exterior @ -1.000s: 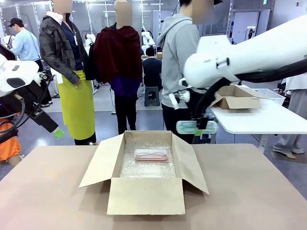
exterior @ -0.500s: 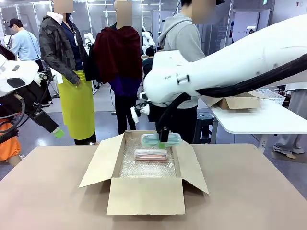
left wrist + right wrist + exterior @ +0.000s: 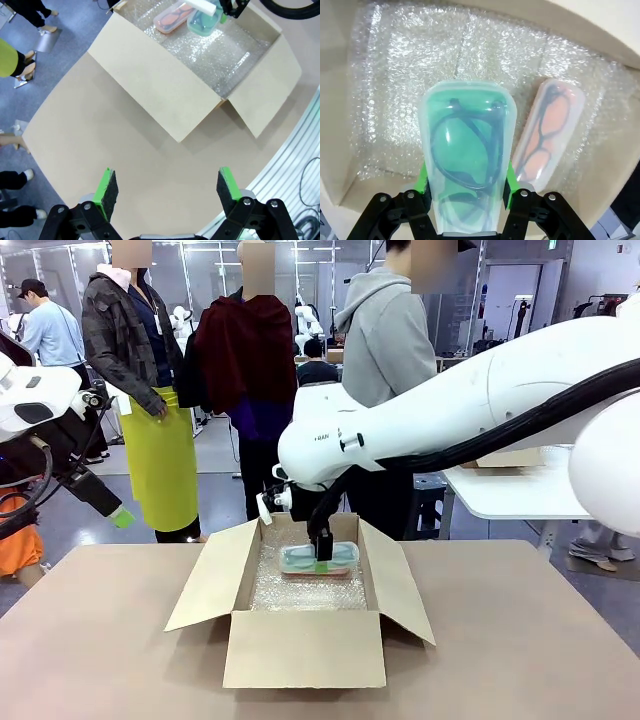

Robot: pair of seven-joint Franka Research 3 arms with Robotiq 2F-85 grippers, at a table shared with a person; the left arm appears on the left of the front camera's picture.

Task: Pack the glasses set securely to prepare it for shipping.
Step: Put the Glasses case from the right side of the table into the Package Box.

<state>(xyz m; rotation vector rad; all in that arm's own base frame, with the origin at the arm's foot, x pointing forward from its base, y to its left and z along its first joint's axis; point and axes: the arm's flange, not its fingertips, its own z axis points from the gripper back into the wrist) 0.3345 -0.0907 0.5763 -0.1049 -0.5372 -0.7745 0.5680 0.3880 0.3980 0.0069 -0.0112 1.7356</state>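
A mint-green case (image 3: 467, 150), a pale pink case (image 3: 550, 135), a brown box (image 3: 300, 650).

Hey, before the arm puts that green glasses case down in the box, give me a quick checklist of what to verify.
1. Grip: right tool shut on mint-green translucent plastic glasses case: ok.
2. Case held over open brown cardboard box: ok.
3. Clear bubble wrap lining beneath it: ok.
4. Gap to pale pink translucent plastic glasses case beside it: cannot tell.
5. Other arm: left tool open, off the box: ok.
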